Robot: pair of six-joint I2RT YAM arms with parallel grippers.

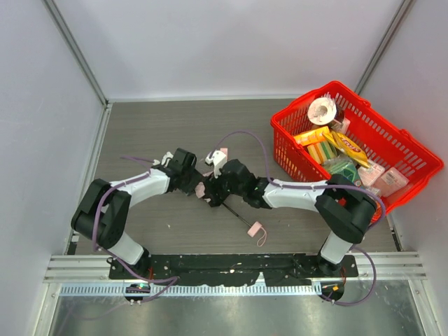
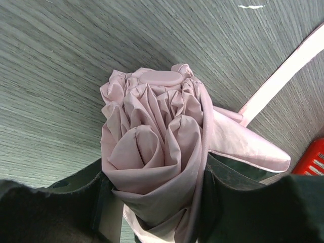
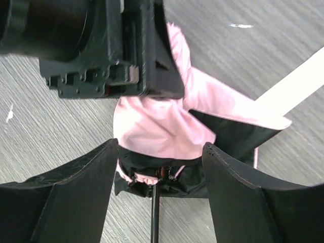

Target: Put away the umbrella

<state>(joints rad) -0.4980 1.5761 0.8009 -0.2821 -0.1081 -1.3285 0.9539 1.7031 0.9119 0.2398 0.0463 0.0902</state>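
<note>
The pale pink umbrella [image 2: 152, 126] lies on the grey table, its canopy bunched in folds. My left gripper [image 2: 154, 177] is shut on the folded canopy, one finger on each side of the fabric. In the top view the left gripper [image 1: 198, 183] and the right gripper [image 1: 213, 190] meet over the canopy. The right gripper [image 3: 159, 152] is open and straddles the canopy's lower end [image 3: 162, 126], with the thin black shaft [image 3: 154, 217] running out between its fingers. The pink handle [image 1: 254, 227] and wrist loop [image 1: 262, 240] lie free towards the near edge.
A red plastic basket [image 1: 283, 150] stands at the right, holding a roll [image 1: 323, 110] and several packets. A pale strap [image 2: 283, 71] trails from the canopy across the table. Pale walls close in the table at the back and both sides.
</note>
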